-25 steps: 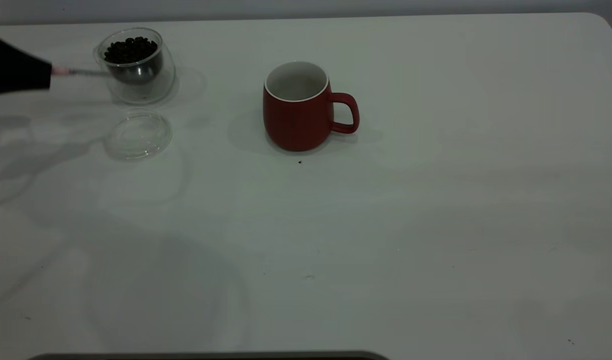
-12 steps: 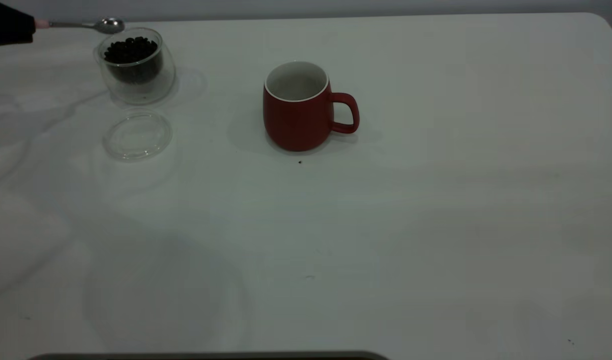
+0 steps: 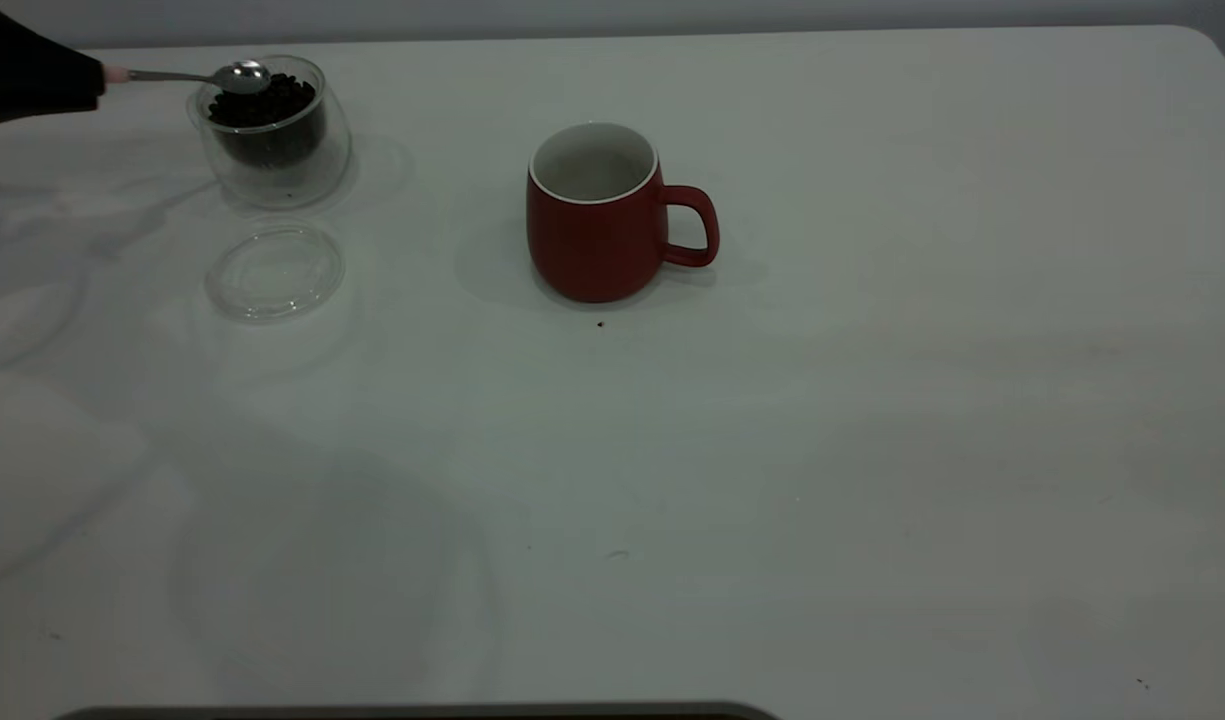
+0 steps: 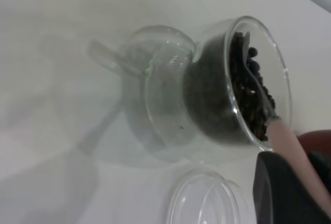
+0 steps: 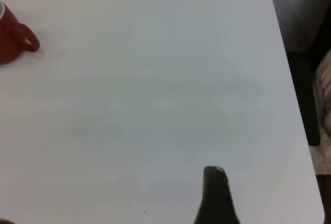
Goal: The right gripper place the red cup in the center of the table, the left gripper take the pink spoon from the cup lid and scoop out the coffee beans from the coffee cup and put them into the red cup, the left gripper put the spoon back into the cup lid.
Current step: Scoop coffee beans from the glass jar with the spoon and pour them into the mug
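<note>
At the back left of the table (image 3: 872, 420), my left gripper (image 3: 97, 78) is shut on the pale handle of the pink spoon (image 3: 187, 76). The spoon's silver bowl hovers just above the coffee beans (image 3: 277, 100) in the coffee cup (image 3: 272, 150). In the left wrist view the handle (image 4: 289, 146) runs from my gripper (image 4: 295, 158) out over the beans (image 4: 253, 105) of the glass cup (image 4: 170, 94). The cup lid (image 3: 275, 270) lies bare in front of that cup. The red cup (image 3: 592, 240) stands upright near the table's middle, handle to the right. My right gripper (image 5: 213, 171) hovers open, far from the red cup (image 5: 10, 40).
The table's right edge (image 5: 289, 105) runs close to my right gripper, with dark furniture beyond it. A tiny dark speck (image 3: 600, 324) lies just in front of the red cup. A dark strip (image 3: 412, 712) borders the table's near edge.
A second ago the spoon was beside the glass cup's front. It rose behind the rim, and now its bowl has come right and down to just above the beans.
</note>
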Robot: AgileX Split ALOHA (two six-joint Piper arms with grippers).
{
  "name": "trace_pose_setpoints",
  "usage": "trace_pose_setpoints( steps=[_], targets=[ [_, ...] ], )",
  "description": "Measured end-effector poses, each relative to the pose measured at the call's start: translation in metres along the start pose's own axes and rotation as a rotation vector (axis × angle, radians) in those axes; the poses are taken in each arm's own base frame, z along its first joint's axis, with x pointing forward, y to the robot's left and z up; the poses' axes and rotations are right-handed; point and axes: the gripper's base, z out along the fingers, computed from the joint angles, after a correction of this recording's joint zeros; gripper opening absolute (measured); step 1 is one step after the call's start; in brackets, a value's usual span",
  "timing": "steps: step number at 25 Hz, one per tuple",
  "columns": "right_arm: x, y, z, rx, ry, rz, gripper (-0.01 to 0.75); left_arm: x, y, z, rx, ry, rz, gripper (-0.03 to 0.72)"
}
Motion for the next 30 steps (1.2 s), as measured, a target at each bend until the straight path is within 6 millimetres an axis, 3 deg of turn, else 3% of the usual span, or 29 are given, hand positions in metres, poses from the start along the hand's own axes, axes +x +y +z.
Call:
trace_pose_setpoints(
  steps=[9, 30],
  targets=[
    [0.0, 0.0, 0.0, 0.0, 0.0, 0.0, 0.588, 0.001, -0.01, 0.024, -0.036, 0.015, 0.039, 0.123],
    [0.0, 0.0, 0.0, 0.0, 0.001, 0.0, 0.588, 0.007, -0.007, 0.019, -0.04, 0.073, -0.156, 0.123]
  ],
)
